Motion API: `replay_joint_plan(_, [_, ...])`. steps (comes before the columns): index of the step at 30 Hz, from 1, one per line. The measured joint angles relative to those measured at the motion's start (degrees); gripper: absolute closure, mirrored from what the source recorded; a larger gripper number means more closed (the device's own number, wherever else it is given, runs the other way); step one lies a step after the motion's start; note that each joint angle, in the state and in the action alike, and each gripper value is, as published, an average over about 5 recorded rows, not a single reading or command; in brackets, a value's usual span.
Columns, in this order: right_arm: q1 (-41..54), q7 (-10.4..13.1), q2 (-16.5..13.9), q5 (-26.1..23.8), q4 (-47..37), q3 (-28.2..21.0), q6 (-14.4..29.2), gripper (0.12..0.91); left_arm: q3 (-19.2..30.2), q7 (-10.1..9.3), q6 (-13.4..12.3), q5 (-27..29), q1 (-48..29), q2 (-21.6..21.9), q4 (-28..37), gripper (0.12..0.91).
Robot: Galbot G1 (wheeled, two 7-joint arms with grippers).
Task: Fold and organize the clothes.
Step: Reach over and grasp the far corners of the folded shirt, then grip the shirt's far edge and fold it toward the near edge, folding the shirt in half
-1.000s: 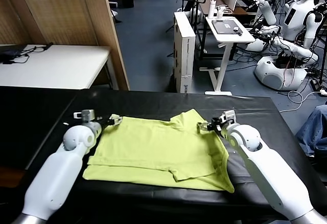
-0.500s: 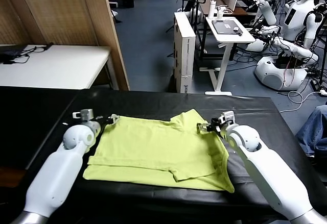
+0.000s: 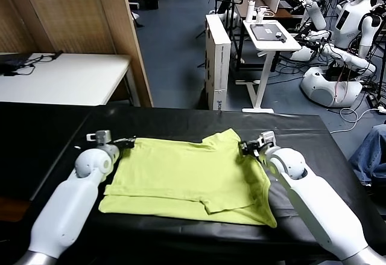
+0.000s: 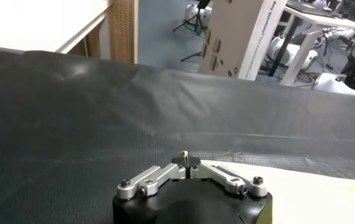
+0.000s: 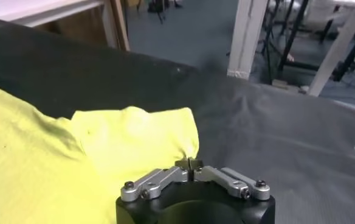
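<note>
The black counter (image 3: 181, 120) stood in a workshop, with a white table (image 3: 66, 78) behind it on the left, a wooden partition (image 3: 90, 23) beside that, and other white robots (image 3: 344, 41) parked far off on the right; a small white stand (image 3: 268, 41) stood between them on the blue floor. On the counter lay the lime T-shirt (image 3: 187, 177), spread flat and partly folded, its near hem close to the counter's front edge and one sleeve turned up at the far side. At the shirt's far left corner sat the left gripper (image 3: 128, 142), jaws clenched on the edge of the fabric; the left wrist view showed the jaws (image 4: 188, 162) pressed together with a sliver of yellow-green cloth pinched between them, the mat dark beyond. At the far right, by the raised sleeve, sat the right gripper (image 3: 245, 148), jaws likewise clenched on the T-shirt; the right wrist view showed the jaws (image 5: 189, 164) meeting on the sleeve's hem, the cloth puckered there. Blue denim cloth (image 3: 371, 153) showed at the right border, off the counter.
</note>
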Motion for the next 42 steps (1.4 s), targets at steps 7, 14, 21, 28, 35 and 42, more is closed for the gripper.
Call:
replay_joint_plan(7, [-3.56,-0.21,-2.12,1.55,5.29,3.32,0.56,0.885,-2.31,-1.47,0.81,-3.20,3.28,2.15,-6.21,0.884])
replay_joint_plan(14, [-8.50,-0.16,-4.81,2.23,12.65,7.85,-1.59,0.885,-6.18,-2.57,1.55,-6.06,10.00,5.31,-16.41,0.884])
replay_joint_plan(21, [-15.23,0.38,-9.03,2.80,20.66,12.08,-6.88,0.885,-11.50,-2.84,2.53,-6.37,19.39,7.70,-27.82,0.884])
replay_joint_plan(28, [-24.69,1.55,-12.97,2.62,27.74,15.81,-9.20,0.885,-15.70,-3.28,3.57,-6.05,28.56,7.73,-36.77,0.884])
replay_joint_plan(35, [-32.69,2.10,-14.00,2.20,32.22,17.93,-9.38,0.869,-19.25,-2.65,4.84,-5.92,36.16,7.27,-41.51,0.884])
replay_joint_plan(42, [-37.37,2.11,-14.68,2.17,34.94,19.55,-9.39,0.526,-22.54,-2.17,5.27,-5.19,41.28,6.26,-42.38,0.884])
